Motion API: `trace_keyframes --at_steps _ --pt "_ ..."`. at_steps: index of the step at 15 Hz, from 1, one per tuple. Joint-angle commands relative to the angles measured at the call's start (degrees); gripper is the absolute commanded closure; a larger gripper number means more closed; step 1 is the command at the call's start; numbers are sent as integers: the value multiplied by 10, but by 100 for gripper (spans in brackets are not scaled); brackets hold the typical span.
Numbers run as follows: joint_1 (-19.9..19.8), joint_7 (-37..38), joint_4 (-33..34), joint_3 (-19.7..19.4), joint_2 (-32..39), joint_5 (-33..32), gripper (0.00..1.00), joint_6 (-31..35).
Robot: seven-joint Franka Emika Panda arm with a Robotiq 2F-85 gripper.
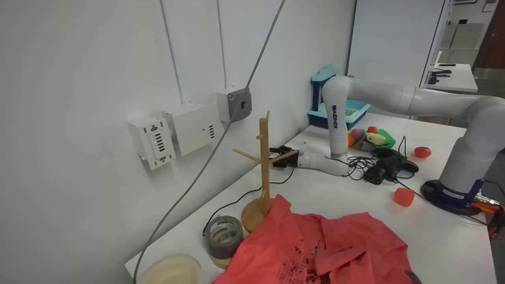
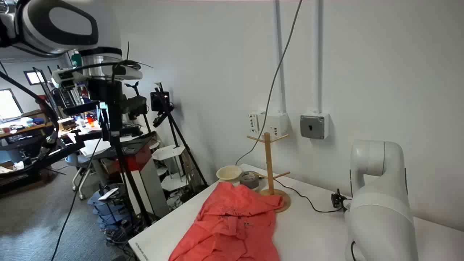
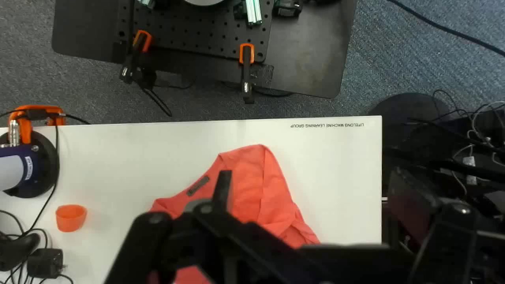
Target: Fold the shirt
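White counter [image 3: 347, 177] along a wall [image 2: 203, 72], coral shirt [image 2: 224, 235] lying wrinkled on it near the edge, presumably for easy reach. Peg stand [image 1: 265, 157], tape roll [image 1: 227, 247] and bowl [image 1: 173, 270] sit on the wall side, I'd guess to leave folding room, though a corner of the shirt looks to lap onto the stand's base [image 1: 252, 215], so it's kinda tight. End effector [image 3: 311, 177] hangs well above the shirt, jaws spread wide with nothing between them, maybe up high so the operator can see where to pinch.
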Motion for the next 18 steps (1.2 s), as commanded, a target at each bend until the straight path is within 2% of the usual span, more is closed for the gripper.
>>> trace_keyframes --at_steps 1,12,18 --pt "3 1 2 -2 2 -1 0 -1" --pt "2 2 1 -2 3 -1 0 0" --pt "-8 10 -28 -13 11 9 0 62"
